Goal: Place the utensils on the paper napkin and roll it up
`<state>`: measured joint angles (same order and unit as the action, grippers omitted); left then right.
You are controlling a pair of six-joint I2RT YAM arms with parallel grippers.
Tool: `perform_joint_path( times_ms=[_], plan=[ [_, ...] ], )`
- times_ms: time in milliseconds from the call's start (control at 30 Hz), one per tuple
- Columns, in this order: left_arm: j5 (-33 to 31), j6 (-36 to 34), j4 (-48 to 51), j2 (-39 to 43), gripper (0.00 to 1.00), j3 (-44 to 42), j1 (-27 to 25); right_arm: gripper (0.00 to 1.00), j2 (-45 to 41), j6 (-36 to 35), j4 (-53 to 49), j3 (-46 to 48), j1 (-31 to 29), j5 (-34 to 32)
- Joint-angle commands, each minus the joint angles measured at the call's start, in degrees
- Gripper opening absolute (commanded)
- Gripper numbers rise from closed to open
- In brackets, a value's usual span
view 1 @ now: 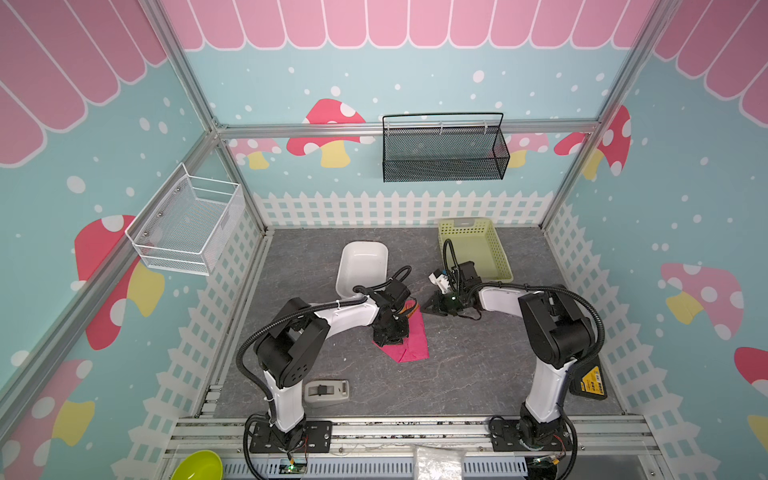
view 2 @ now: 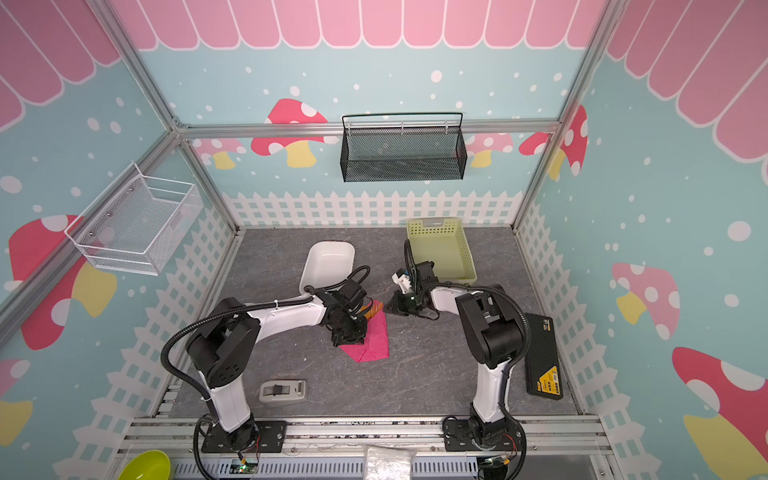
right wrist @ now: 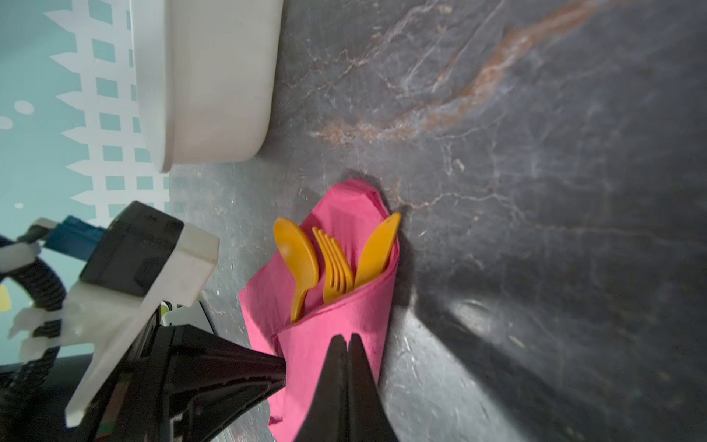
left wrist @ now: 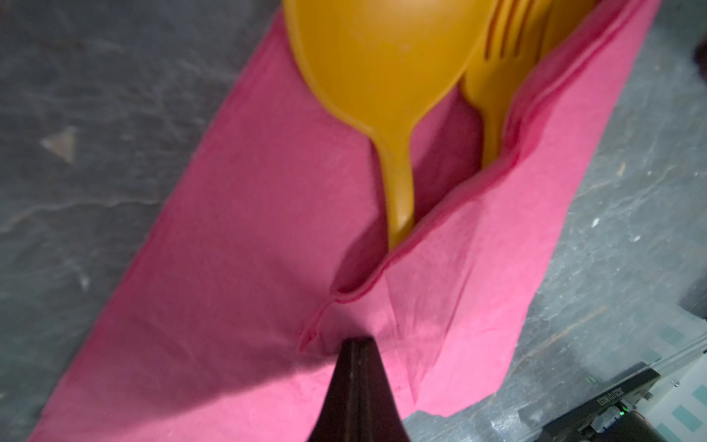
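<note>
A: So where's the napkin [view 1: 409,343]?
B: Mid table [view 1: 478,361], near the white dish [view 1: 361,259], on the arms' side of it. One flap is folded across and forms a pocket.
A: Spoon [right wrist: 298,256] and fork [right wrist: 336,273]?
B: Both are in the pocket, with heads out at the far end and handles under the flap. A third orange piece [right wrist: 377,250], blade-shaped, sits beside the fork.
A: Left gripper [left wrist: 357,342]?
B: Jaws together, tip down on the napkin at the flap's edge, where the paper puckers. Can't tell if any paper is pinched.
A: Right gripper [right wrist: 346,338]?
B: Jaws together, nothing between them. Its tip is over the folded flap in the right wrist view. Both top views put it at the napkin's far corner. Contact: can't tell.
</note>
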<state>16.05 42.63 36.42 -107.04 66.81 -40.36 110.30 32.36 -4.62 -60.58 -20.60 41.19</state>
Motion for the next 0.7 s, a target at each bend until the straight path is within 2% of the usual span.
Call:
perform_joint_path(
  times_ms=[0,167,367,667],
  plan=[
    [-0.87,-0.79,1.15,-0.8,0.01,0.17,-0.07,0.04,3.63,-1.53,-1.0,-1.27,0.39,1.05],
    [-0.81,-0.79,1.19,-0.97,0.01,0.17,-0.07,0.04,5.32,-2.11,-2.18,-1.78,0.61,-1.14],
    [-0.89,-0.79,1.17,-0.88,0.01,0.05,-0.07,0.04,1.01,-1.44,-2.92,-1.52,0.62,-1.82],
    [-1.2,-0.79,1.15,-0.53,0.01,0.08,-0.09,0.04,-6.12,1.52,2.8,4.81,-1.92,7.96]
  ],
)
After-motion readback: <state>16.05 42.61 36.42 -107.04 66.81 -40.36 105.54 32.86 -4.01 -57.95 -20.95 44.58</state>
